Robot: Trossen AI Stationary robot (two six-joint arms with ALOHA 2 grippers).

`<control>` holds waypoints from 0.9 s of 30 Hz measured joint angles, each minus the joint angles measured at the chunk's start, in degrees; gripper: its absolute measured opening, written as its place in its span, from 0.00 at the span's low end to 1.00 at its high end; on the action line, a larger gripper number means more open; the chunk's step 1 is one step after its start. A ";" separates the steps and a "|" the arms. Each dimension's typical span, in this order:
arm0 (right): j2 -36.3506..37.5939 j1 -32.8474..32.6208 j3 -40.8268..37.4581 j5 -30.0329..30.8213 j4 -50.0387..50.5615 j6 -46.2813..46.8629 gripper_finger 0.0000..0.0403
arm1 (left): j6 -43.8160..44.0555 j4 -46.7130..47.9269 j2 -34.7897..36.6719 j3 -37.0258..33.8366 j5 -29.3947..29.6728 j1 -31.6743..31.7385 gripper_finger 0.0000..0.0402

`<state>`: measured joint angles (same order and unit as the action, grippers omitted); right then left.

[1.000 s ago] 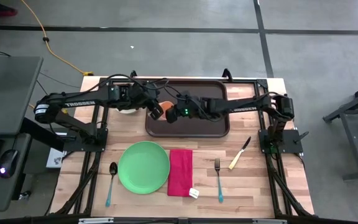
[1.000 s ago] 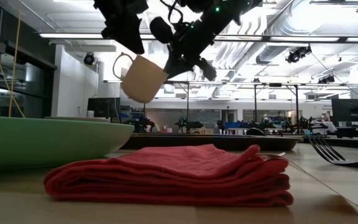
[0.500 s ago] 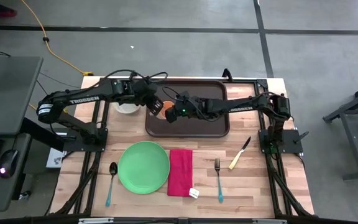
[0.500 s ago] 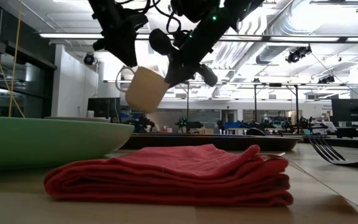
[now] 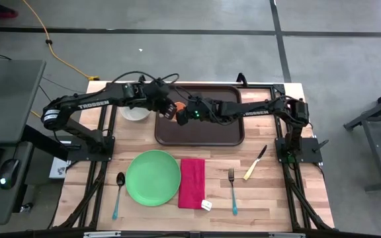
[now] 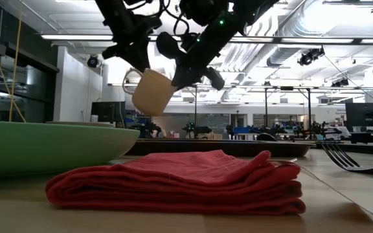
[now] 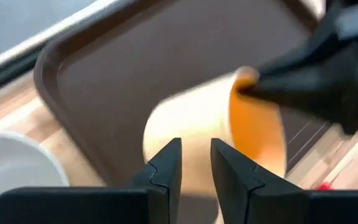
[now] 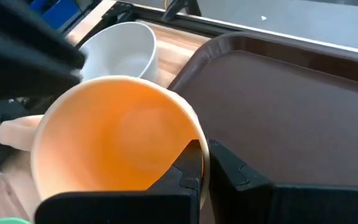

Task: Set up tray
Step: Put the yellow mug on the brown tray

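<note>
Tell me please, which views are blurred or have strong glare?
Left wrist view: the cup is smeared by blur, the left gripper's fingers sharper. Low view: bright ceiling lights wash out the background, the red napkin close and soft. High view: even light, no glare on the tray.

A light wooden worktop (image 5: pixel 270 192) carries the dark brown tray (image 5: pixel 210 132) at the middle of its far edge, with a white bowl (image 5: pixel 135 114) just beside the tray toward the far left corner. Along the near edge lie a spoon (image 5: pixel 118 193), a round green plate (image 5: pixel 152 177), a folded red napkin (image 5: pixel 192 182) and a fork (image 5: pixel 233 190), in that order from left to right. A knife (image 5: pixel 254 163) lies tilted near the right edge, between the fork and the tray.
</note>
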<state>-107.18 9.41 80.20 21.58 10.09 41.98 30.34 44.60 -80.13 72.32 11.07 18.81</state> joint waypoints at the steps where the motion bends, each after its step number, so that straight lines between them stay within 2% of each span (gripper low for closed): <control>1: 0.00 0.00 0.00 0.36 0.40 -0.27 0.00 | 0.01 -0.52 -0.13 0.04 0.01 -0.02 0.29; 9: 0.00 0.03 -0.01 1.06 1.83 -1.15 0.00 | 1.20 -1.80 -0.20 -0.03 -0.30 -0.07 0.29; 13: 0.00 0.41 -0.01 1.91 2.34 -1.95 0.00 | 2.98 -1.77 -0.02 -0.03 -3.21 -0.07 0.29; 27: -0.09 0.83 -0.06 3.17 -1.60 -2.21 0.00 | 2.98 -2.88 -0.51 -0.05 -2.84 -0.04 0.29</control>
<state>-107.26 10.24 80.14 24.75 8.49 39.77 33.32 41.72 -80.64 72.27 8.23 18.76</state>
